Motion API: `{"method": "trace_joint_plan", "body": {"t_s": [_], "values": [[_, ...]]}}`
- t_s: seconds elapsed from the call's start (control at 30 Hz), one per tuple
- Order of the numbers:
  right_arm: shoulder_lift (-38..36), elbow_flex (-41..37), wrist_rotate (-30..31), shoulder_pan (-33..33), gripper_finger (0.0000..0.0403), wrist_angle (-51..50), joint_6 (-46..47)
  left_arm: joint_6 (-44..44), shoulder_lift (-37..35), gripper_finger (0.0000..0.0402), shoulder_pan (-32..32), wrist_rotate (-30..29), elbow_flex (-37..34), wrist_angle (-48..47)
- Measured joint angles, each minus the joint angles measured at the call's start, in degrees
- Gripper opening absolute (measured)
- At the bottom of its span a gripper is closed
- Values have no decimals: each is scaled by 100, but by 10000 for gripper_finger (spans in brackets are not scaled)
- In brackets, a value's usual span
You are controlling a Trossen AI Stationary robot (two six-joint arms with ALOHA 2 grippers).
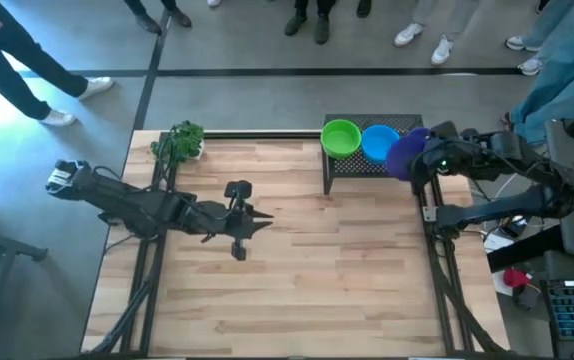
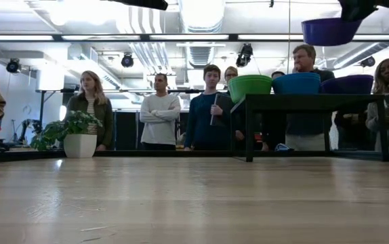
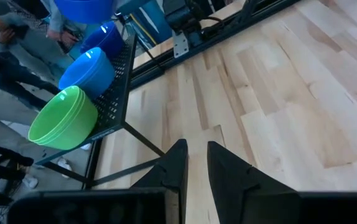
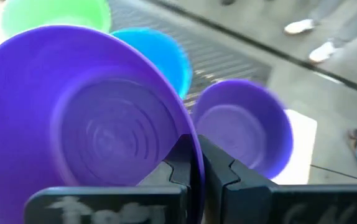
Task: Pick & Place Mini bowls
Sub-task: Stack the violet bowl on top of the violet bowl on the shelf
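Purple glossy plastic bowl (image 4: 85, 112) is pinched by its rim in the right end effector (image 4: 197, 165), whose two dark fingers are closed tight on the thin wall; gripping the edge probably lets the bowl hang clear, and in the low view it rides raised above the small black mesh rack (image 1: 367, 165) at the far right of the wooden surface (image 1: 297, 270). On that rack sit the round bright green plastic bowls (image 1: 341, 137), apparently nested in a stack, with the blue plastic bowls (image 1: 378, 141) just right of them and another purple bowl (image 4: 244, 134) at the right end. The left end effector (image 3: 196, 165) waits over the middle left of the surface, fingers slightly parted and holding nothing. A small leafy potted plant (image 1: 180, 141) stands at the far left edge, apart from the work.
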Motion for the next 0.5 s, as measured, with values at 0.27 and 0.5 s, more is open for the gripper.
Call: {"method": "trace_joint_plan", "body": {"t_s": [0.27,0.5], "values": [[-115,-147,572,-731,8,5,-279,11,0,57,1,58,0,-4],[-111,-409,823,-1393,8,8,-499,13,0,57,0,68,-2,-7]]}}
